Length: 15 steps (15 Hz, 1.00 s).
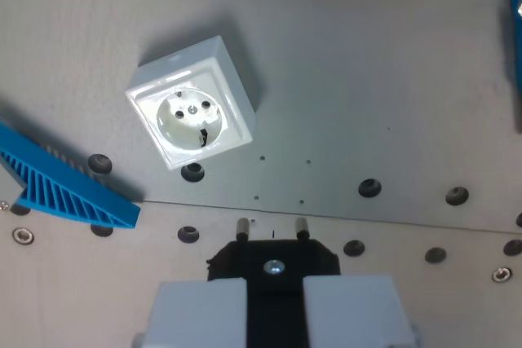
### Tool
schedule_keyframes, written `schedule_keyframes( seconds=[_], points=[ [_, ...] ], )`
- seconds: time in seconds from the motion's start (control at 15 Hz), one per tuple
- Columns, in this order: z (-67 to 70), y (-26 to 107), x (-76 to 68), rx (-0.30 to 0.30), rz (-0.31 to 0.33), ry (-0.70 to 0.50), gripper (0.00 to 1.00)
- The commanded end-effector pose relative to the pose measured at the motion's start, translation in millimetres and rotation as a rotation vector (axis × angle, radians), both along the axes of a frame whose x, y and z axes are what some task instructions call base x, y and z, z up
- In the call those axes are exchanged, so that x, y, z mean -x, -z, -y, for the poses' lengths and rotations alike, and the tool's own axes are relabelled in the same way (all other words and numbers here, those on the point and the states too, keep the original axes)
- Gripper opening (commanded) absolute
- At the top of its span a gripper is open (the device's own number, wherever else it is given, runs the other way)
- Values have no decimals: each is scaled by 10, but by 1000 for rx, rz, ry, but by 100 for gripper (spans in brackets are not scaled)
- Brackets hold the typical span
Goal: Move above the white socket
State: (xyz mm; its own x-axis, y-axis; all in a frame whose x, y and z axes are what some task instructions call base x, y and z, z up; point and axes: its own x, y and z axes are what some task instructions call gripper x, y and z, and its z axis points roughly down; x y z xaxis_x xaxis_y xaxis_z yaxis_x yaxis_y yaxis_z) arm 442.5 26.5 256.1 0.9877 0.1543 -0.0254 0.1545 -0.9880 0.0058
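Sitting ahead of the gripper and off toward the wrist view's left, the socket is showing as a white, glossy square block with a raised frame. Its face is holding a round recess with two dark pin holes, a small screw at the centre and a dark mark on its lower edge. It is lying turned, one corner aiming toward the gripper, its face looking up at the camera; being square, it is showing no clear long axis.

The gripper's two pale grey fingers are closing narrowly on a black plug, whose two metal pins are pointing away from the gripper, well short of the socket.

The table is lying flat and grey, with a thin seam running across just ahead of the plug. Dark round holes and a few small screws are dotting it on both sides of that seam. A blue ribbed part is resting at the left of the gripper, near the socket's lower corner. Another blue edge is cutting in at the far right. The room beyond is not showing.
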Motion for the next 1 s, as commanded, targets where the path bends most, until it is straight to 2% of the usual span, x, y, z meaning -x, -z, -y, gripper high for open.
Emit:
schedule_keyframes(
  seconds=[0.07, 1.0],
  points=[
    [-40, 148, 41, -14, 86, -133, 0],
    [-229, 844, 237, -14, 94, -276, 0]
  ],
)
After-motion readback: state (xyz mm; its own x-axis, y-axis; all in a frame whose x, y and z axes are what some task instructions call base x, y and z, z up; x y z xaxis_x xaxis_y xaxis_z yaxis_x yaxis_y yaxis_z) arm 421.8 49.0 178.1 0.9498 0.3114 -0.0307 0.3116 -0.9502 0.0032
